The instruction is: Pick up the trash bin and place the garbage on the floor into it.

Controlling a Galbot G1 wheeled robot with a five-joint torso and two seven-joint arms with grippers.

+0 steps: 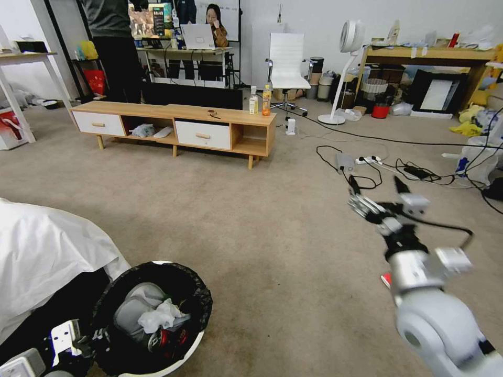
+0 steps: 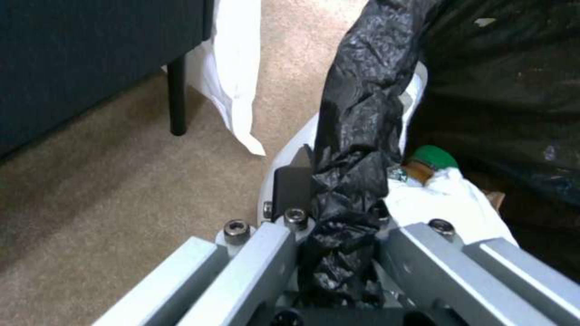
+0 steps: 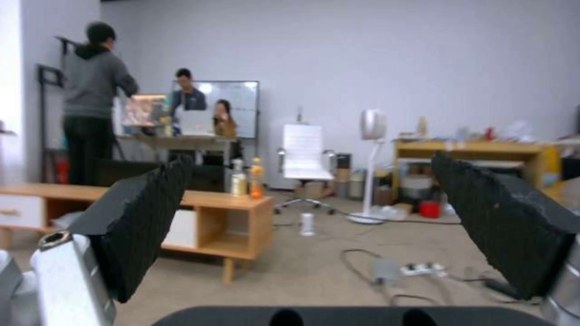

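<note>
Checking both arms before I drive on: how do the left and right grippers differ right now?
The left gripper is low at the robot's left side, shut on the bag-lined rim of the trash bin; the right gripper is raised out front over bare carpet. The left's fingers pinch black bag and white rim; the right's black pads stand wide apart, holding nothing. Both have grey metal frames.

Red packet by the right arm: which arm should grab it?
Probably the right. The right gripper is open and free above the carpet, the red packet beside its arm. The left gripper is clamped on the trash bin rim.
</note>
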